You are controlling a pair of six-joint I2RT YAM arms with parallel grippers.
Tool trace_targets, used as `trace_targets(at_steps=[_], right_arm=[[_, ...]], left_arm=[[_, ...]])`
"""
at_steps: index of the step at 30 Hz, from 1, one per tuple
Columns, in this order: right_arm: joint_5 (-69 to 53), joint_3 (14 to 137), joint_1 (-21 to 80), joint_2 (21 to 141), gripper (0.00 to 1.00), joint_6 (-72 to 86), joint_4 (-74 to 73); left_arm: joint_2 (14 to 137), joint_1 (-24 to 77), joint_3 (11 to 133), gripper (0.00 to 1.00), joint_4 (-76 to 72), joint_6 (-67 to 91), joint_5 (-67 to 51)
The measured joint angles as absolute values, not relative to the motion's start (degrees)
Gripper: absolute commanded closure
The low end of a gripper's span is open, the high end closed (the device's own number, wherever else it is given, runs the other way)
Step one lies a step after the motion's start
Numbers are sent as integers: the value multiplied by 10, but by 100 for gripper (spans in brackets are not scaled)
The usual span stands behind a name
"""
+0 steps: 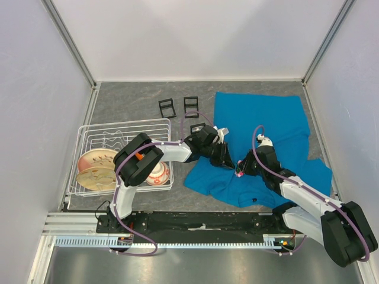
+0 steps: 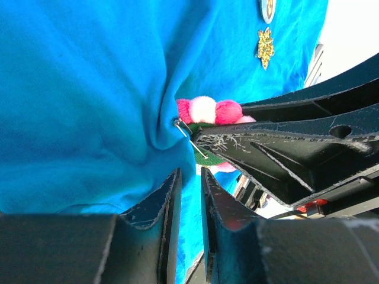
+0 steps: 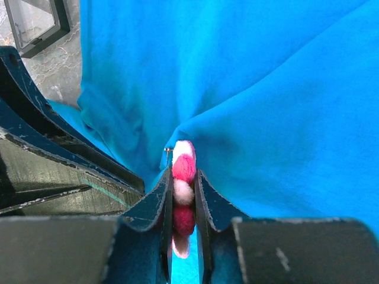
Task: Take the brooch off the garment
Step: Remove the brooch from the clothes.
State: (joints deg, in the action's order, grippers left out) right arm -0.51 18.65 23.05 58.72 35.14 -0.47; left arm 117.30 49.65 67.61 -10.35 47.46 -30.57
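The right hand is pinching the pink-white brooch on the T-shirt. At its 10 o'clock, the left hand is nearly shut at the cloth.

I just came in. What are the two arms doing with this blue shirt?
Both arms are working on the garment. The right tool is shut on the pink and white fuzzy brooch. The left tool, its fingers nearly together, sits at the puckered cloth beside the pin, which looks not yet out of the fabric.
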Motion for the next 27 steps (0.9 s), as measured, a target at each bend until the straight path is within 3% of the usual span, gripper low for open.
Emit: trace_targets(at_steps=[19,27], right_arm=[[12,83,230,522,100,408,120],[27,33,230,490,100,437,178]], left_arm=[[1197,496,725,76,-52,528,-260],[1204,497,725,69,-59,547,-258]])
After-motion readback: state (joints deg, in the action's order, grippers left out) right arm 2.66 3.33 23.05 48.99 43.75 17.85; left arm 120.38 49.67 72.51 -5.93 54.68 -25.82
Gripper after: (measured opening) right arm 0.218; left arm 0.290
